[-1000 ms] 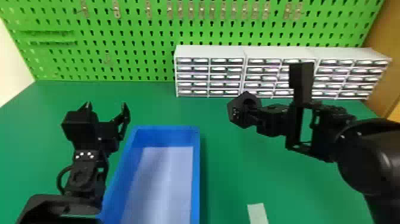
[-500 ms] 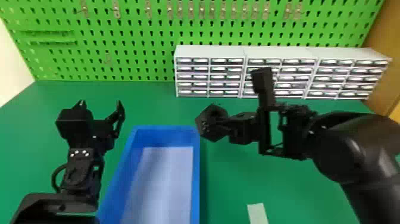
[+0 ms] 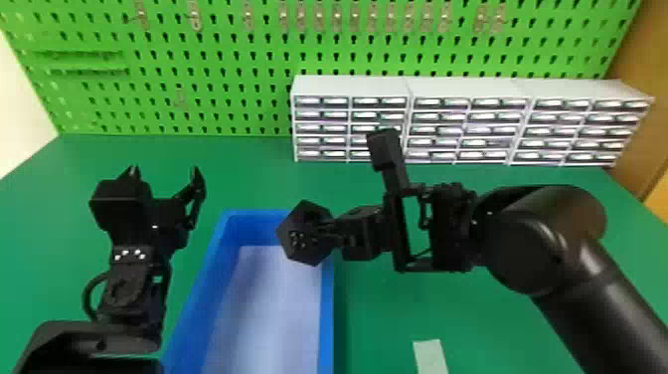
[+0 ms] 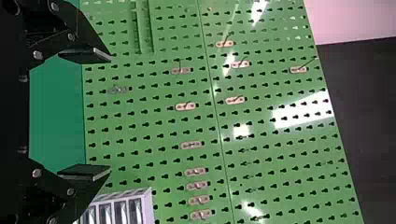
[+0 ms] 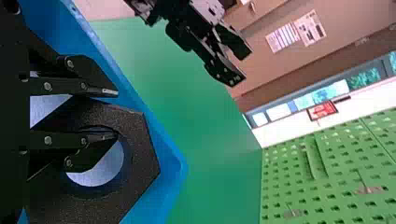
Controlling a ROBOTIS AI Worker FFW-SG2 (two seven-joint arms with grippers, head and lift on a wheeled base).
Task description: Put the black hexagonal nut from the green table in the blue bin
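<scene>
A black hexagonal nut (image 3: 302,252), thick with a round central hole, is gripped by its rim above the far right corner of an open, rectangular blue bin (image 3: 326,318), upright on the green counter (image 3: 382,318).

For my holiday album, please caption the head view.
The right pincer holds a black hexagonal nut over a blue bin.

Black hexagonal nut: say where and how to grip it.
The nut is probably best pinched across its ring wall, from the robot's right: its wide hole admits one finger, an outer flat takes the other, as the right gripper shows.
</scene>
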